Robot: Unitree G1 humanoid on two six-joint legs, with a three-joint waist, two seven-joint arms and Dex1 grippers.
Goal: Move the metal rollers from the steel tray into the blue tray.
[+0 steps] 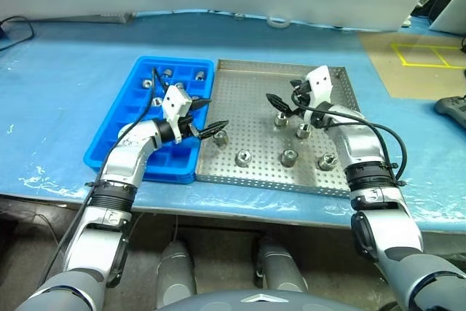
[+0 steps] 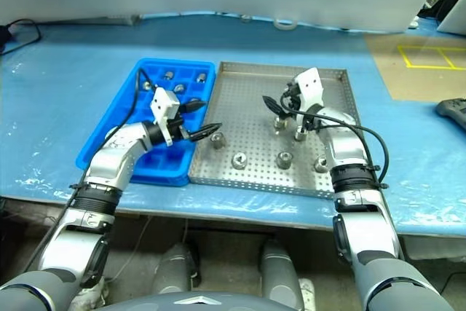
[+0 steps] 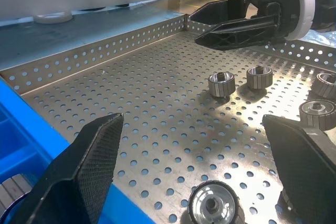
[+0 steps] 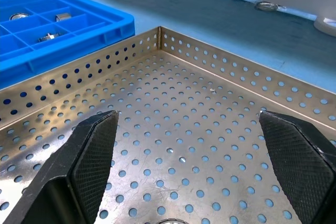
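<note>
Unlabelled metal rollers point(image 1: 289, 156) — steel tray point(image 1: 255, 92)

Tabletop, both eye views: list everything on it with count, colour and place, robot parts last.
steel tray: one, silver, perforated, centre of the table.
metal rollers in the steel tray: six, shiny grey, spread over its near half.
blue tray: one, bright blue, touching the steel tray's left side.
metal rollers in the blue tray: at least four, grey, mostly in far compartments; others may be hidden by the arm.
table cover: one, blue sheet.
tape ring: one, whitish, far edge.
yellow tape marking: one, far right.
black device: one, right edge.
left hand: open, over the seam between the trays.
right hand: open, above the steel tray.
</note>
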